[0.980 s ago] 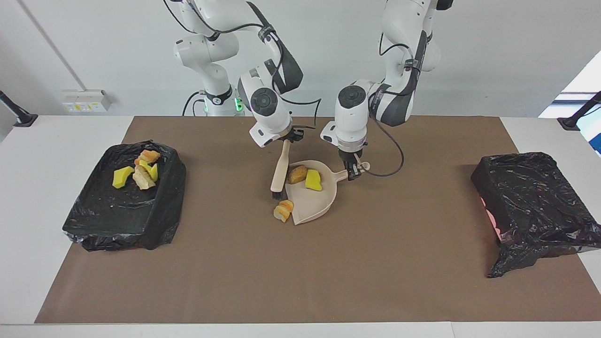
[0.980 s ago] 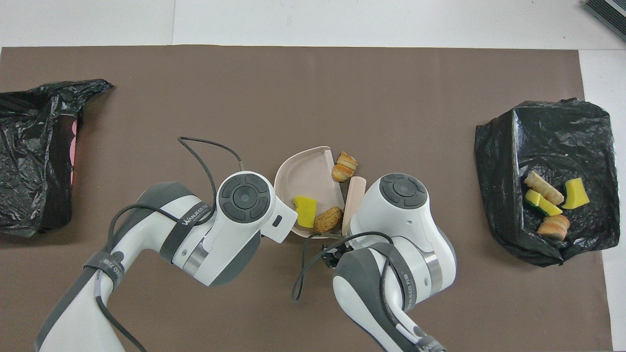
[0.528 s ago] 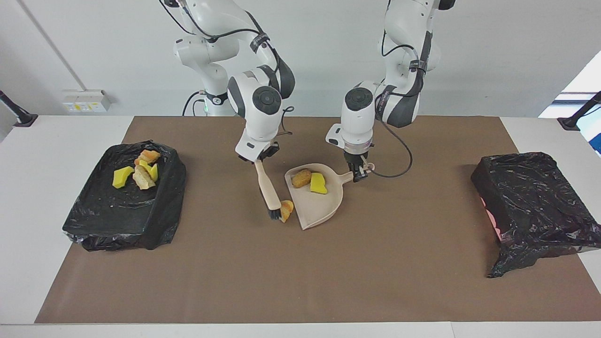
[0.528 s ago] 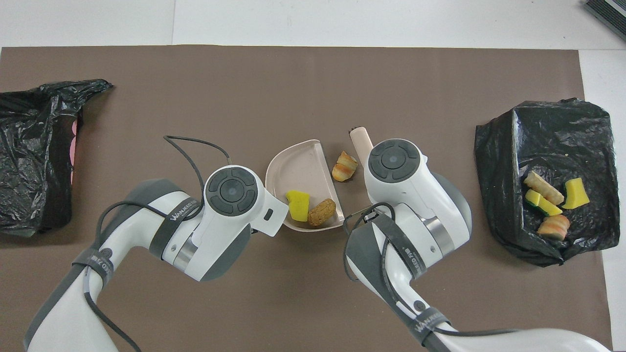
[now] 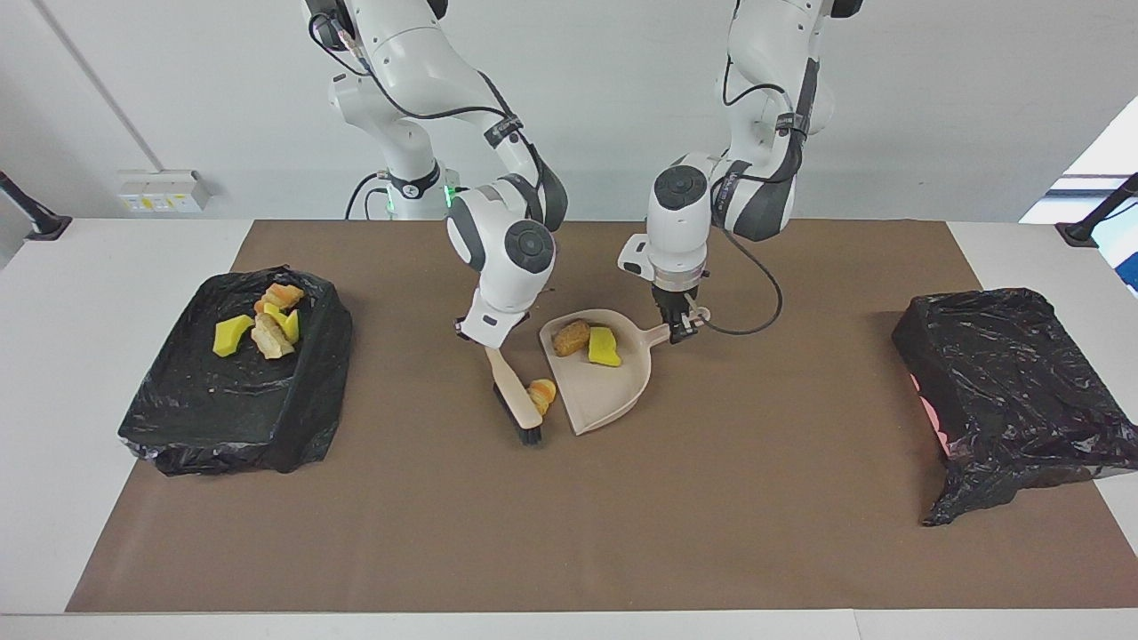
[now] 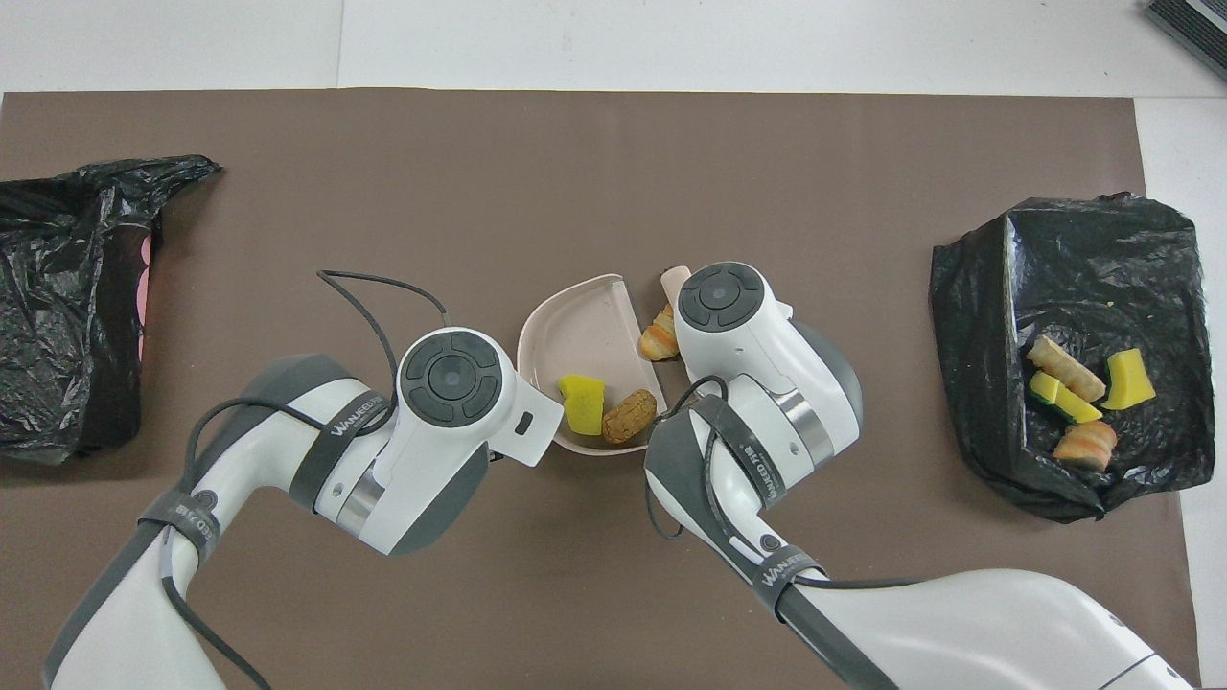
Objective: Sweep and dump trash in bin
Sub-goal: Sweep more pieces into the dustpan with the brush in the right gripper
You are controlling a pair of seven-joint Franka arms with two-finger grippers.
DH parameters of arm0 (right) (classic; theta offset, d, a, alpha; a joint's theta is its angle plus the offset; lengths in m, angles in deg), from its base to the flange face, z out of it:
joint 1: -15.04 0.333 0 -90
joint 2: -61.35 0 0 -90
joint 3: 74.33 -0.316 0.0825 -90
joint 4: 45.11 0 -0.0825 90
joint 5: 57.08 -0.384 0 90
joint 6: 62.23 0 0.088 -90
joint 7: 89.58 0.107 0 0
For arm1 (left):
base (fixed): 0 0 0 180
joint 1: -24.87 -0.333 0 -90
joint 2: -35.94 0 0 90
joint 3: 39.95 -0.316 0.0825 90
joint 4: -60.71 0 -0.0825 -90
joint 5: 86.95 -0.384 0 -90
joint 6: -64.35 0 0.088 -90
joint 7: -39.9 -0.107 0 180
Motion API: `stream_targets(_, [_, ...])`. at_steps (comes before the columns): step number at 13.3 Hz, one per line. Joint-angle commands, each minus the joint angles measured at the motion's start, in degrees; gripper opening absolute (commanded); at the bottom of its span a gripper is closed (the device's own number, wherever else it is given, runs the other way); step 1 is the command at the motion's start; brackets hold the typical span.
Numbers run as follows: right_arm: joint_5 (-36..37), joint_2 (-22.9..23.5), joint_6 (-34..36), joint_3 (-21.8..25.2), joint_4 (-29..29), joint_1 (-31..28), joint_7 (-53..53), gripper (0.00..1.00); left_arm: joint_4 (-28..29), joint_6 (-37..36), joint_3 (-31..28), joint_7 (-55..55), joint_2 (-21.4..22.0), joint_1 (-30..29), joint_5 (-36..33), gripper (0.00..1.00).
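Now brush (image 5: 516, 398) nudged orange scrap (image 5: 540, 394) against dustpan (image 5: 613, 391).

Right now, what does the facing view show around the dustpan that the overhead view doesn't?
Only the facing view: the brush in the right gripper, its bristles beside the orange scrap, and the left gripper shut on the dustpan handle. Only the overhead view: little, since the arms cover both grippers. Both: two scraps in the dustpan and four in the bin toward the right arm's end.
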State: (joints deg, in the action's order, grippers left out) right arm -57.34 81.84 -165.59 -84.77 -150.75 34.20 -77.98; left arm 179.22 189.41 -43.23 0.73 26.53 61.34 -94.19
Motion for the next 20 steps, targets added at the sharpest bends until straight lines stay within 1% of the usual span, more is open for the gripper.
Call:
stream_targets(1, [-12.6,-0.8,2.1,-0.3,0.3,0.2,-1.1,0.0,3.8,0.4,0.0,0.3,2.6,-0.3,-0.1,0.0])
stream_targets(3, [-13.5,-0.9,3.4,-0.2,1.3,0.1,-0.6,0.0,3.8,0.5,0.0,-0.4,2.6,-0.3,-0.1,0.0])
stream_targets(4, [-13.7,-1.7,3.8,-0.1,1.3,0.2,0.7,0.0,3.7,0.5,0.0,-0.7,2.6,-0.3,-0.1,0.0])
stream_targets(6, [-13.5,-4.4,5.4,-0.2,1.3,0.1,8.6,0.0,3.1,0.4,0.0,-4.0,2.2,-1.4,-0.2,0.0])
stream_targets(8, [-14.0,-7.9,9.6,-0.2,1.3,-0.3,11.9,0.0,2.6,0.2,-0.3,-9.5,2.4,-1.8,-0.1,0.0])
stream_targets(9, [-14.2,-9.4,12.4,-0.2,1.2,-0.8,12.2,0.0,2.5,-0.2,-0.3,-11.3,2.9,-3.8,-0.2,0.0])
stream_targets(11, [-14.0,-12.6,17.6,-0.2,-0.4,-0.1,15.1,0.0,2.5,-2.3,-0.3,-15.8,5.5,-6.8,-0.1,0.0])
stream_targets(12, [-14.0,-14.7,17.7,-0.3,-3.6,1.2,18.2,0.0,2.5,-2.6,-0.3,-19.3,6.9,-8.8,-0.1,0.0])
stream_targets(13, [-14.3,-17.6,14.3,-0.3,-8.0,4.5,21.1,0.0,2.5,-3.2,-0.3,-22.5,8.1,-11.4,-0.1,0.0])
stream_targets(14, [-14.5,-20.5,8.9,-0.3,-12.8,7.4,22.8,0.0,2.3,-3.5,-0.2,-25.4,8.9,-14.3,-0.1,0.0])
stream_targets(15, [-15.9,-23.3,4.3,-0.3,-17.7,9.4,23.8,0.0,1.3,-3.7,-0.3,-28.5,9.2,-16.4,-0.1,0.0])
stream_targets(16, [-17.9,-25.5,1.4,-0.3,-21.1,10.4,23.3,0.0,0.1,-4.1,-0.3,-31.1,9.6,-19.0,-0.1,0.0])
stream_targets(17, [-18.5,-26.3,1.1,-0.3,-22.7,11.2,23.4,0.0,-1.3,-5.0,-0.3,-33.9,9.7,-22.0,-0.1,0.0])
stream_targets(20, [-20.0,-26.6,-1.5,-0.3,-26.3,14.9,25.2,0.0,-5.0,-6.8,-0.3,-44.2,9.4,-29.8,0.0,0.0])
